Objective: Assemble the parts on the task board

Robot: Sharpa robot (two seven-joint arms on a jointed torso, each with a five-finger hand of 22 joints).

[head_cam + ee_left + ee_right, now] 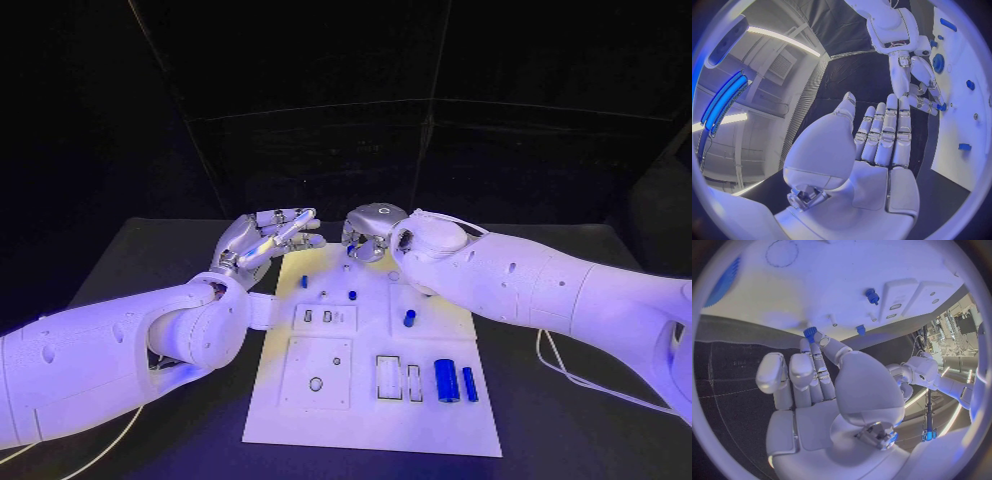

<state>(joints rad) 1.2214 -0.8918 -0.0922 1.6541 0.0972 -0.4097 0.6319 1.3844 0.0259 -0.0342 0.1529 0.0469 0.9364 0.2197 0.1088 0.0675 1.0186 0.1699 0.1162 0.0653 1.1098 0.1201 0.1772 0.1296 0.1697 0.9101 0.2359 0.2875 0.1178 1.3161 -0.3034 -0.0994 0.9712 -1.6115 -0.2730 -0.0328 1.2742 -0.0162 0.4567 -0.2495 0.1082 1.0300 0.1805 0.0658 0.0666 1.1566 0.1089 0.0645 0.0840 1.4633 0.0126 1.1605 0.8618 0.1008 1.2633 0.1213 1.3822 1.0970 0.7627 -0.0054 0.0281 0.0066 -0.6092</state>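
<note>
At the upper middle of the head view our right hand (368, 235) pinched a small blue part (810, 331) at its fingertips above the task board's (433, 420) far edge. Our left hand (267, 240) was released, fingers close together. We judged the part light, stiff and slippery, best pinched by its sides.

matt white task board (433, 420), glossy plastic arms (577, 285)
</note>
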